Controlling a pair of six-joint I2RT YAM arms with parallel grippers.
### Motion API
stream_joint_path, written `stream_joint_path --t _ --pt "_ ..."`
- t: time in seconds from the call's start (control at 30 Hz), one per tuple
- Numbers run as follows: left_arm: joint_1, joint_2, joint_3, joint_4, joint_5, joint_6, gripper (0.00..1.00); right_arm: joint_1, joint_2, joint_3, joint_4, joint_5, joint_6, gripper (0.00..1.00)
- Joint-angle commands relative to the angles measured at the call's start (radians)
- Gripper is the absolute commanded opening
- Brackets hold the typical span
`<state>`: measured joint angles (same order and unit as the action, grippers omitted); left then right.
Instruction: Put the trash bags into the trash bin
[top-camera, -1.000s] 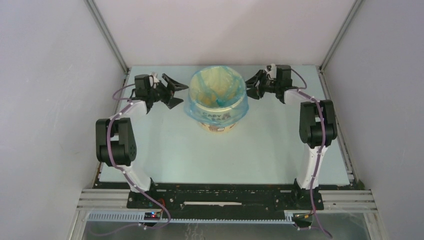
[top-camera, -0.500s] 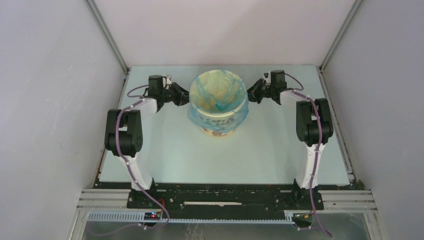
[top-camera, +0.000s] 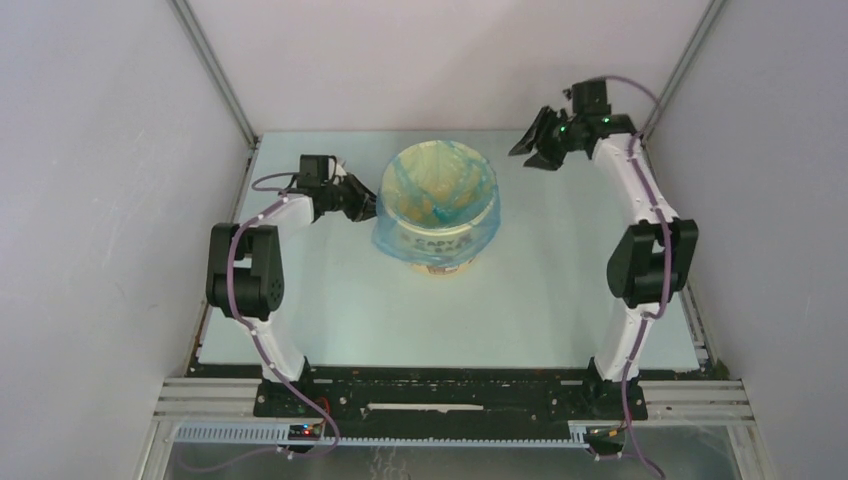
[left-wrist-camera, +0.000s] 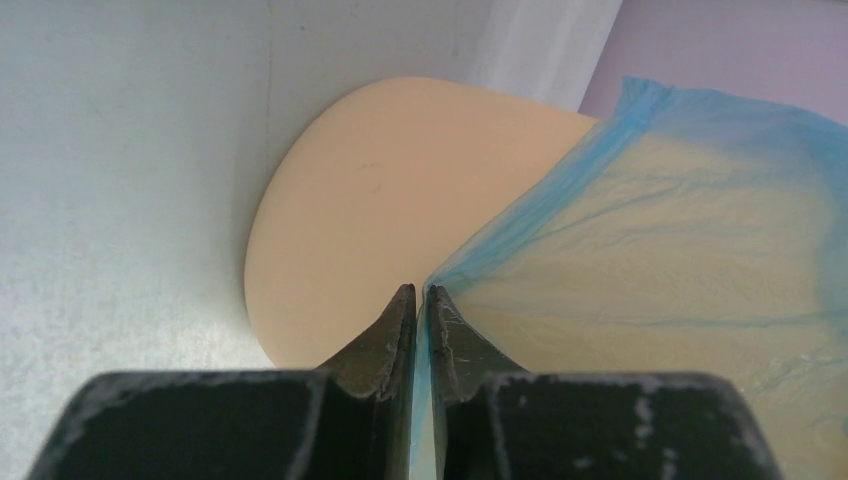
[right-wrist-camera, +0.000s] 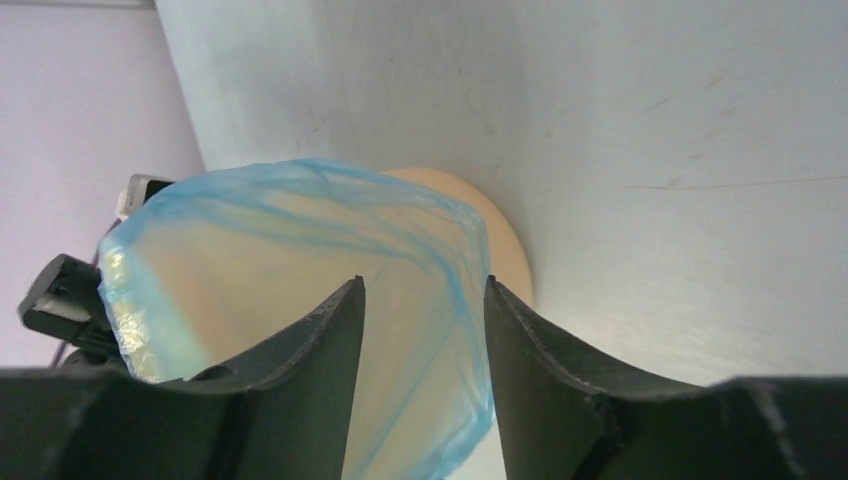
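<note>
The pale-yellow trash bin (top-camera: 437, 250) stands mid-table with the light-blue trash bag (top-camera: 400, 228) lining it, the film folded over the rim and hanging down the outside. My left gripper (top-camera: 369, 203) is at the bin's left side, shut on the bag's edge. In the left wrist view the blue film (left-wrist-camera: 680, 230) runs between the closed fingertips of that gripper (left-wrist-camera: 420, 295), with the bin's bare wall (left-wrist-camera: 340, 220) behind. My right gripper (top-camera: 531, 150) is raised at the far right, apart from the bin. Its jaws are open, and through that gripper (right-wrist-camera: 424, 290) I see the bag (right-wrist-camera: 300, 230).
The pale-green table top (top-camera: 330, 300) is boxed in by grey walls with metal corner posts (top-camera: 215, 75). Both arm bases sit on the black rail (top-camera: 450, 395) at the near edge. The right arm's elbow (top-camera: 650, 265) stands over the table's right side.
The left gripper closed on the bag's left edge and stays there. The right gripper closed at the bag's right edge, then opened, let go and rose back toward the far right corner.
</note>
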<state>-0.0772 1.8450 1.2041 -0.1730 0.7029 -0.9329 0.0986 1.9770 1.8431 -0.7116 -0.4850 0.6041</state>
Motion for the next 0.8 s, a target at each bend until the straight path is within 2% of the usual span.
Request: stream_joint_path --t 0.0,0.1,0.23,0.37,0.53,0.67,0.73,0.77 --pt "-0.033 -0.105 -0.022 -0.014 -0.002 0.038 0.14 0.048 -0.142 0.194 -0.27 0.219 -0.207 0.59" --pt "-0.033 -0.123 -0.047 -0.018 0.0 0.046 0.16 0.154 -0.175 0.285 -0.299 0.314 -0.267 0.67" --pt "-0.034 -0.127 -0.062 -0.031 0.0 0.052 0.17 0.324 -0.176 0.322 -0.28 0.37 -0.391 0.66" --pt "-0.037 -0.139 -0.08 -0.03 -0.004 0.044 0.17 0.471 -0.091 0.348 -0.302 0.443 -0.451 0.69" --pt "-0.045 -0.156 -0.107 -0.027 -0.005 0.024 0.17 0.539 0.072 0.419 -0.354 0.475 -0.463 0.68" --pt "-0.044 -0.159 -0.109 -0.024 -0.006 0.008 0.17 0.578 0.149 0.365 -0.304 0.546 -0.483 0.66" --pt "-0.044 -0.155 -0.104 -0.022 -0.004 0.0 0.17 0.584 0.152 0.295 -0.237 0.552 -0.472 0.61" --pt "-0.044 -0.151 -0.099 -0.022 -0.001 -0.004 0.16 0.584 0.147 0.259 -0.199 0.549 -0.465 0.54"
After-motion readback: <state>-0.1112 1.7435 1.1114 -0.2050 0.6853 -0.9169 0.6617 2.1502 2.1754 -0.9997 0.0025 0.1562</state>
